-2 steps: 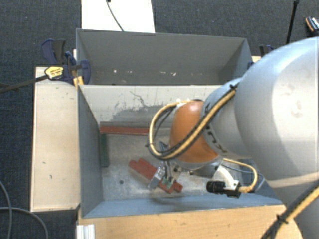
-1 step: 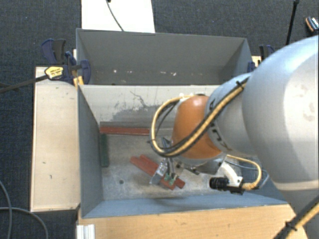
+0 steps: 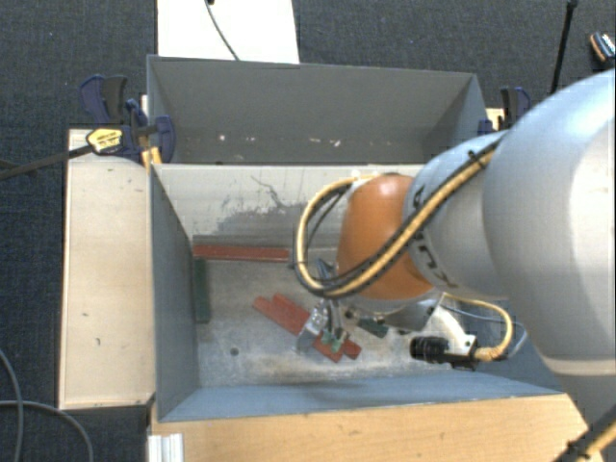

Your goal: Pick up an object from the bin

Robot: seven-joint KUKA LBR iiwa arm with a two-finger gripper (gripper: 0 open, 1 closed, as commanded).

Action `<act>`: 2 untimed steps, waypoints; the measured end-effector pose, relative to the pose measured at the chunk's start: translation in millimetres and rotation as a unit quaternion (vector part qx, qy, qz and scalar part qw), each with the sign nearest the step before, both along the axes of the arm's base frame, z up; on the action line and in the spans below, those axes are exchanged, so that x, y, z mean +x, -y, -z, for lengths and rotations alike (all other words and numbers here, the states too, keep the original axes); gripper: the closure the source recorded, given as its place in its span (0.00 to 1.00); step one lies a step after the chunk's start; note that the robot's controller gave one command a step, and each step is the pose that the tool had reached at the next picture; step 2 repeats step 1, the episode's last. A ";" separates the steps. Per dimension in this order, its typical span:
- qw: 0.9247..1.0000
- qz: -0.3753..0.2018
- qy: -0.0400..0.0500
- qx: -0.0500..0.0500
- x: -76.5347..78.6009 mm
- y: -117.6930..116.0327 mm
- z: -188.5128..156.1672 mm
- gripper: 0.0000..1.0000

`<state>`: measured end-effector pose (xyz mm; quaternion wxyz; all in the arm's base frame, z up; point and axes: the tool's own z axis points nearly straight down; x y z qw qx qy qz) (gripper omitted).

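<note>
Arm: reached in from the right, orange-covered wrist bent downward. Gripper (image 3: pixel 327 333): lowered onto a flat red slat (image 3: pixel 280 312) laid diagonally on the bin's (image 3: pixel 173 306) front-centre floor. Grip state: cannot be told.

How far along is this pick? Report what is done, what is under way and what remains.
Done: the gripper is down inside the bin, right over the red strip near the front. In hand: no lift shows; the strip lies on the floor, and whether it is gripped cannot be told. Left: securing it and lifting it out. The long red bar and green bar lie apart.
</note>
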<state>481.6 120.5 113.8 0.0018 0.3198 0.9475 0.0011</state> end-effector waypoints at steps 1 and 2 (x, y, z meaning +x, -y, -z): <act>1.000 -0.001 0.000 0.000 1.0 -0.3 -39.5 1.00; 1.000 -0.001 0.000 0.000 1.0 -0.3 -39.5 1.00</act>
